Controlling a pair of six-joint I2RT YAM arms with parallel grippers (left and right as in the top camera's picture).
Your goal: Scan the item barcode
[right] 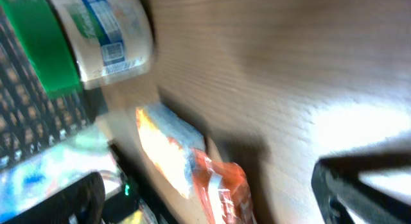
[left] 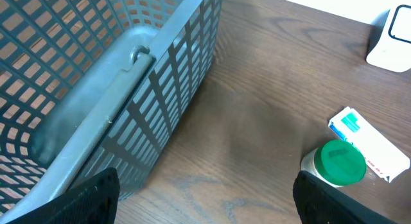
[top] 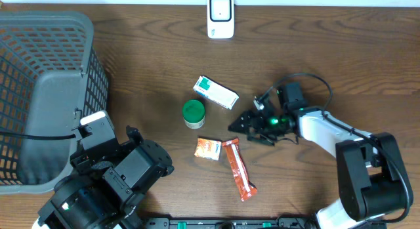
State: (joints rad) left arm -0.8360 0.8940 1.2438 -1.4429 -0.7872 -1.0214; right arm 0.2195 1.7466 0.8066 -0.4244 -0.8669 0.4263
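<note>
Looks like the pick-up step, ahead of any scan. Right of centre in the overhead view: right gripper (top: 244, 124), fingers spread wide, holding nothing, aimed left toward the goods. Below and left of it: red packet (top: 238, 168) lying slantwise, just beside orange packet (top: 208, 148). Further left, green-lidded jar (top: 193, 113), and above that, white-and-green box (top: 215, 92). All down on the table (top: 315, 52), none raised. Unclear which one to scan; judged most likely one of the two packets, as nearest the open fingers. Lower left: left gripper (left: 205, 201), also wide open and empty, beside the grey basket (top: 46, 22), facing jar and box. Top centre: white scanner (top: 220, 16), well apart from every item. Next, probably: settle over one item, close on its narrow sides, lift, carry toward top centre, turn the barcode face to the scanner window. Right wrist view too blurred to place any barcode.
</note>
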